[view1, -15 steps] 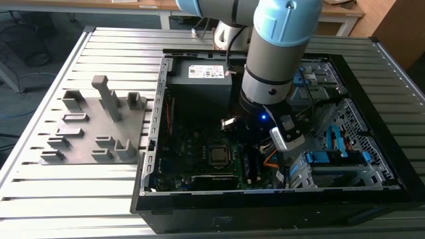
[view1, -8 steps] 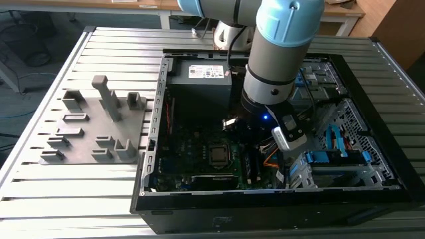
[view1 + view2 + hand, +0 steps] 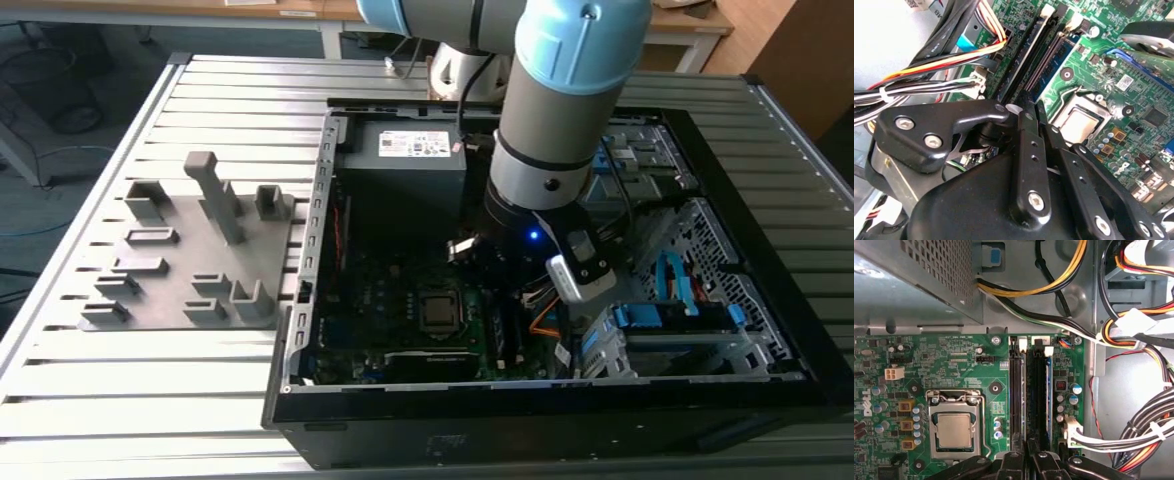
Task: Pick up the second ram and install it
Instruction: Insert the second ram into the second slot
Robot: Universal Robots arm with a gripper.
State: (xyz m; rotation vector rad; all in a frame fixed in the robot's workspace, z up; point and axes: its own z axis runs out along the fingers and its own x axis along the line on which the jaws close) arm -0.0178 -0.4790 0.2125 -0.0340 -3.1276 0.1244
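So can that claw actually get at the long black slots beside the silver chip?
Probably yes: the claw hangs right over the black slots, and the cable bundles lie off to the side, not across them.

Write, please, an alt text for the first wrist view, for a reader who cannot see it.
The gripper hangs directly above the black memory slots of a green motherboard, its fingers close together. Beside the slots sits the metal-lidded processor, and bundled power cables run across the grey case.
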